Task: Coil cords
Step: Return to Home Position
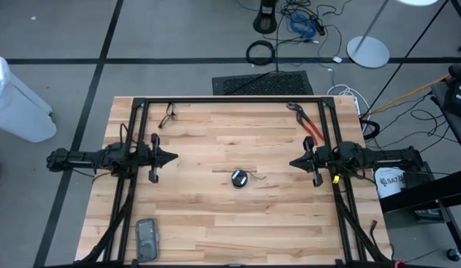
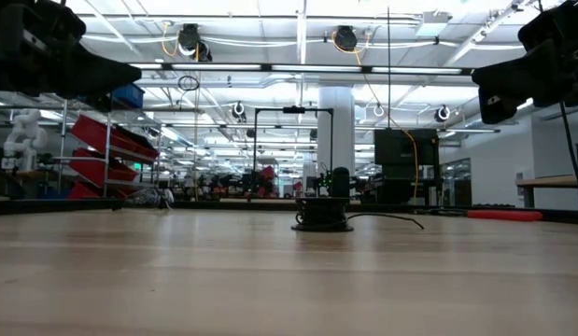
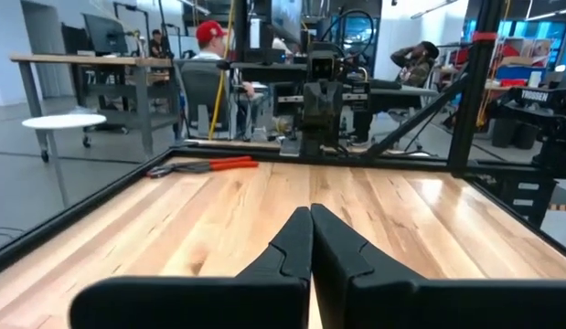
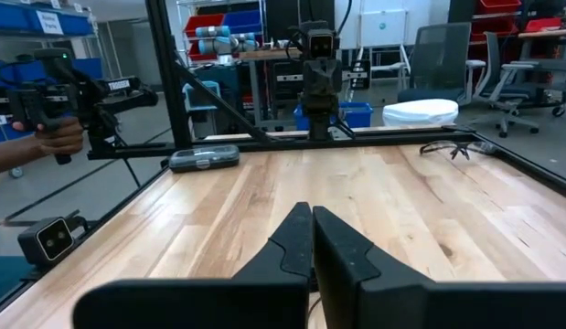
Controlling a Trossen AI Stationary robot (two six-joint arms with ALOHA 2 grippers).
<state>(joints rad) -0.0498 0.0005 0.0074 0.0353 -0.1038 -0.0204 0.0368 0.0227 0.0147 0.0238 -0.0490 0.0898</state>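
Ringing the cord (image 1: 239, 179): pliers (image 1: 308, 125), glasses (image 1: 167, 117), case (image 1: 147, 240).

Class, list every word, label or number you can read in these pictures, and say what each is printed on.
"SAT", the rest unclear: on the white bucket right of the table.
White lettering on the black gear, left wrist view: too blurred to read.
White label on the blue shelf, right wrist view: too small to read.

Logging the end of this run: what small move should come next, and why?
Likely no more than resting parked: the cord lies coiled with a short tail loose, and the left claw and right claw, either side of it, are shut and well clear.
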